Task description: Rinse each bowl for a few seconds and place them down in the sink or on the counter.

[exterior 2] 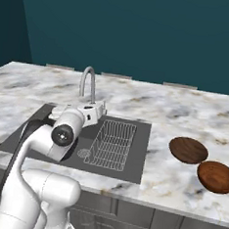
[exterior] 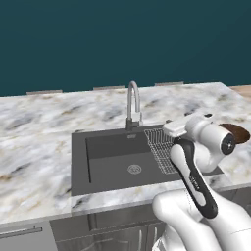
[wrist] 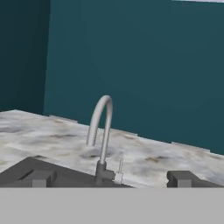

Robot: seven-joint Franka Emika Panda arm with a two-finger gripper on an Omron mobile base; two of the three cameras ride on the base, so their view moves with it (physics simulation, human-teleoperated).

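While the arm stands over the sink, things lie thus:
Sink (exterior 2: 140,153): dark basin holding a wire rack (exterior 2: 111,144); faucet (exterior 2: 88,82) behind.
Bowls: two, near bowl (exterior 2: 216,176) and far bowl (exterior 2: 188,150), side by side on the counter (exterior 2: 185,113), right of the sink.
Jaws (wrist: 109,179): wide apart, holding nothing, facing the faucet.

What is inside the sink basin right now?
Inside the sink sit a wire rack on its right side and the round drain. No bowl shows there. The arm covers part of the basin's left in the right base view.
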